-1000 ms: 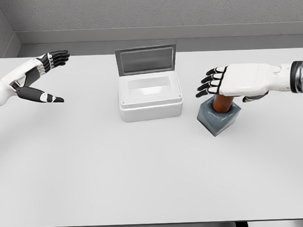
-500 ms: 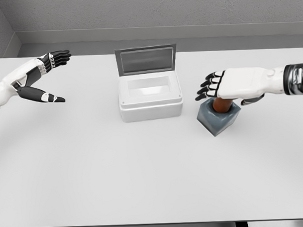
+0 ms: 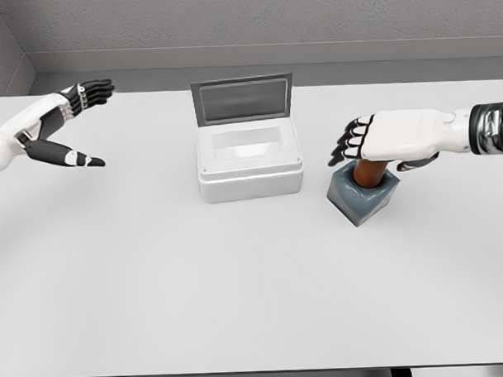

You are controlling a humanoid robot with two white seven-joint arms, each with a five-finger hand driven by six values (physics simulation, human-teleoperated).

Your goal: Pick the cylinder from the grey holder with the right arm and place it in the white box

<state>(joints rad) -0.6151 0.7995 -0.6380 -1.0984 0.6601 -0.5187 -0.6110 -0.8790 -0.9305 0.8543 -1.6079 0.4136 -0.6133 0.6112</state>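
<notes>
Brown cylinder (image 3: 367, 173) upright in grey holder (image 3: 363, 199)

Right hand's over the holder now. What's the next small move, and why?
Probably curl the fingers around the cylinder. The right hand sits over its top, fingers beginning to bend but not closed, and the cylinder stands in the holder.

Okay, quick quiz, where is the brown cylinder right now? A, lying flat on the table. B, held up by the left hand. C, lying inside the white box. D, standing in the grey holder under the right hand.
D: the cylinder stands in the grey holder, beneath the right hand.
</notes>
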